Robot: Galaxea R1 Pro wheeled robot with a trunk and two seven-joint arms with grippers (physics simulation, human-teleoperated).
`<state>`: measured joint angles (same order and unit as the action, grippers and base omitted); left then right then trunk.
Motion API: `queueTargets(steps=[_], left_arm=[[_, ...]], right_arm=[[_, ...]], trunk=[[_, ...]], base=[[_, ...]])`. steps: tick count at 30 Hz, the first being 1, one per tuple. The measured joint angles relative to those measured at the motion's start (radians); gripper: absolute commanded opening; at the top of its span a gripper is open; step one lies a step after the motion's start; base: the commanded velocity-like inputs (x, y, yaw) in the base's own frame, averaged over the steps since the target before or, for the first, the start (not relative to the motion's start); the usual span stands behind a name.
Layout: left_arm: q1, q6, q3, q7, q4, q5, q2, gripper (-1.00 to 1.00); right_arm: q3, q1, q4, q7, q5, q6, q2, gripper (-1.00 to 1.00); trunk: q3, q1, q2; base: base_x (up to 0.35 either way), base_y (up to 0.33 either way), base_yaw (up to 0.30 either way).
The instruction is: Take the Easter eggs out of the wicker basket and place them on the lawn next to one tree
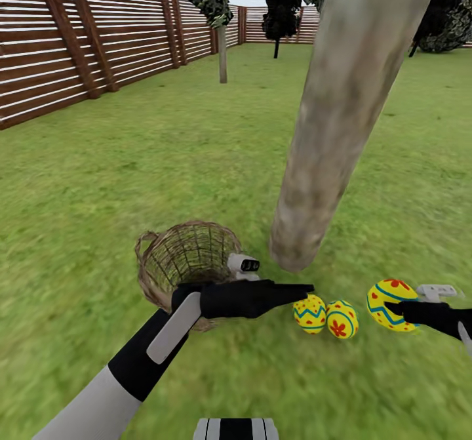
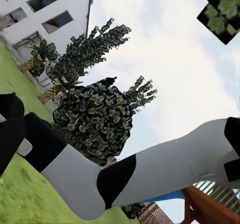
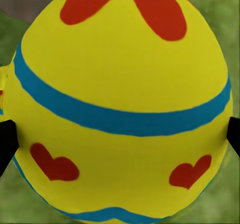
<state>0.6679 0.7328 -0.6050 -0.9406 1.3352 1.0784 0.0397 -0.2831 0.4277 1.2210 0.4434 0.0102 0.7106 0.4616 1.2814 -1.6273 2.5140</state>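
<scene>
Two Easter eggs (image 1: 309, 313) (image 1: 342, 319) lie side by side on the lawn (image 1: 164, 158), just in front of the foot of the tree (image 1: 334, 119) with its thick pale trunk. My right gripper (image 1: 396, 307) holds the third egg (image 1: 391, 304) low over the grass to their right. In the right wrist view that egg (image 3: 120, 104) sits between two black fingertips (image 3: 6, 144). The wicker basket (image 1: 187, 260) stands left of the trunk, and I see nothing inside it. My left gripper (image 1: 303, 289) reaches past the basket, its tip just above the left egg, apparently open and holding nothing.
A slatted wooden fence (image 1: 78, 46) runs along the left and back. Thin dark trees (image 1: 221, 40) stand further off. The left wrist view looks across my right arm (image 2: 150, 169) to a white house (image 2: 45, 9), dark bushes (image 2: 95, 119) and a wooden playset (image 2: 210, 204).
</scene>
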Motion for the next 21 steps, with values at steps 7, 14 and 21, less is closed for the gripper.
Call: queueTargets(steps=[7, 14, 21], left_arm=[[-0.001, -0.001, -0.003, -0.001, -0.002, 0.004, 0.012, 1.0], [-0.003, -0.022, -0.087, 0.005, 0.003, 0.003, 0.048, 1.0], [-0.003, -0.056, -0.175, 0.147, 0.018, 0.012, 0.078, 1.0]], right_arm=[[0.001, 0.0, -0.022, -0.059, -0.014, -0.075, -0.027, -1.0], [0.004, 0.014, -0.19, -0.19, -0.019, -0.259, -0.079, -1.0], [0.214, 0.214, -0.646, -0.392, -0.018, -0.61, -0.107, -1.0]], trunk=[[0.0, -0.001, 0.0], [0.027, -0.004, 0.002], [0.054, -0.007, 0.003]], base=[[0.058, -0.013, 0.038], [0.0, 0.0, 0.0], [0.0, 0.0, 0.0]])
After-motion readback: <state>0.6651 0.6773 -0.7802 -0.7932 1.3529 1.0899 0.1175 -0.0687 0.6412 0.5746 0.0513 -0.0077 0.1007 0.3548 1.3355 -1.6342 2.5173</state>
